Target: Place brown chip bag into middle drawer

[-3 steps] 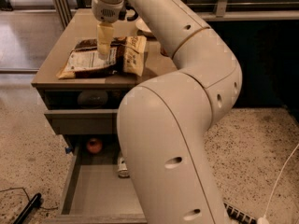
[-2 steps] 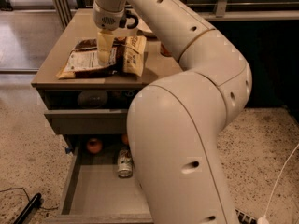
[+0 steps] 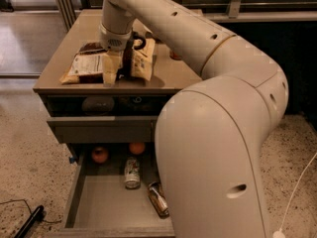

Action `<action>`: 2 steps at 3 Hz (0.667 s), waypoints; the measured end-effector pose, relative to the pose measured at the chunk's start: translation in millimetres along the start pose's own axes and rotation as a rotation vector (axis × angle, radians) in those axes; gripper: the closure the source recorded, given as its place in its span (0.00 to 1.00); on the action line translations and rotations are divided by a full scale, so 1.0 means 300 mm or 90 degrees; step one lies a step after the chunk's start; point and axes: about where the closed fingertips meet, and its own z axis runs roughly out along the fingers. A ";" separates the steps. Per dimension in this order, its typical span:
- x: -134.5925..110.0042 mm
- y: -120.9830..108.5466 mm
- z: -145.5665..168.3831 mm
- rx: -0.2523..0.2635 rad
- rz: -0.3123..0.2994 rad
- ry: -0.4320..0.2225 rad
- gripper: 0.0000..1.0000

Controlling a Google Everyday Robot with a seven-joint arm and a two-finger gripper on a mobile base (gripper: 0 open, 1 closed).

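Brown chip bag (image 3: 86, 66) on cabinet top (image 3: 183, 76), pincer (image 3: 113, 69) at its middle, grip unclear; arm (image 3: 218, 148) over middle drawer (image 3: 104, 202).

No text legible; print on bag (image 3: 88, 66) and can (image 3: 132, 172) unreadable. Gripper (image 3: 114, 69) at bag's middle.

The gripper (image 3: 112, 69) hangs over brown chip bag (image 3: 86, 66) on cabinet (image 3: 179, 78).
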 end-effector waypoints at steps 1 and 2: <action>-0.059 -0.079 -0.079 0.023 -0.016 0.022 0.00; -0.061 -0.082 -0.082 0.025 -0.016 0.021 0.00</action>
